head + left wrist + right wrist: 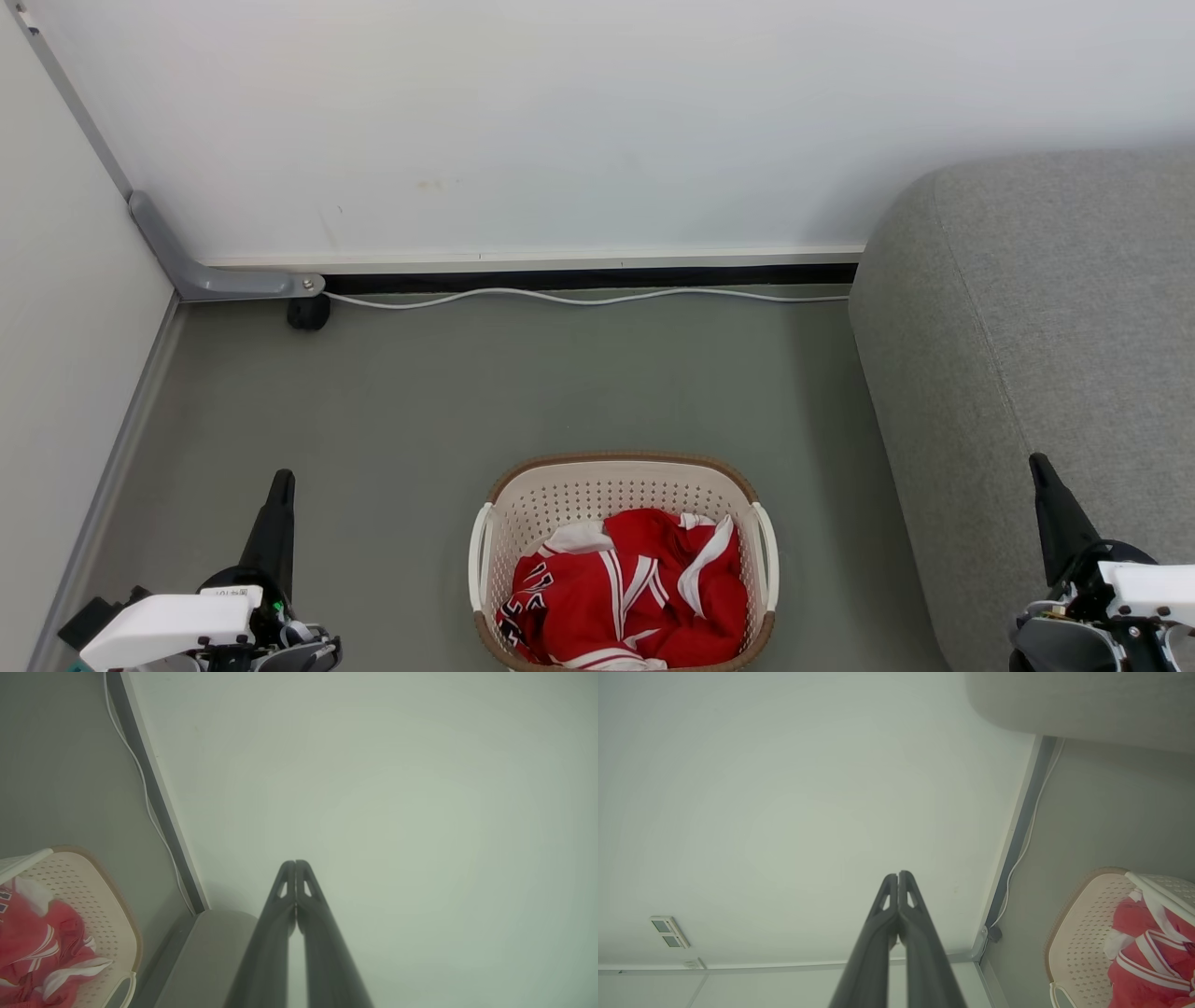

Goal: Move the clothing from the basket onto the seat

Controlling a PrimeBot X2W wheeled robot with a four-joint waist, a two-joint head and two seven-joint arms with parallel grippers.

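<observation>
At the near edge of the floor (420, 401), between the clenched, empty left pincer (281, 478) and right pincer (1038, 463): the basket (621, 460), heaped with the clothing (625, 588), nothing lifted out yet. Near, to its right, the seat (1046, 308), bare as far as seen. Farther back, along the floor's far edge, a white cable (579, 299) and grey bracket foot (229, 280), well apart from any likely path.

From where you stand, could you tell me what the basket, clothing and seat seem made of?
The basket: likely moulded cream plastic, matt, given its regular holes; rim looks woven. The clothing: thin red fabric, probably synthetic, crumpled in soft folds. The seat: grey textile upholstery, matt, finely flecked.
</observation>
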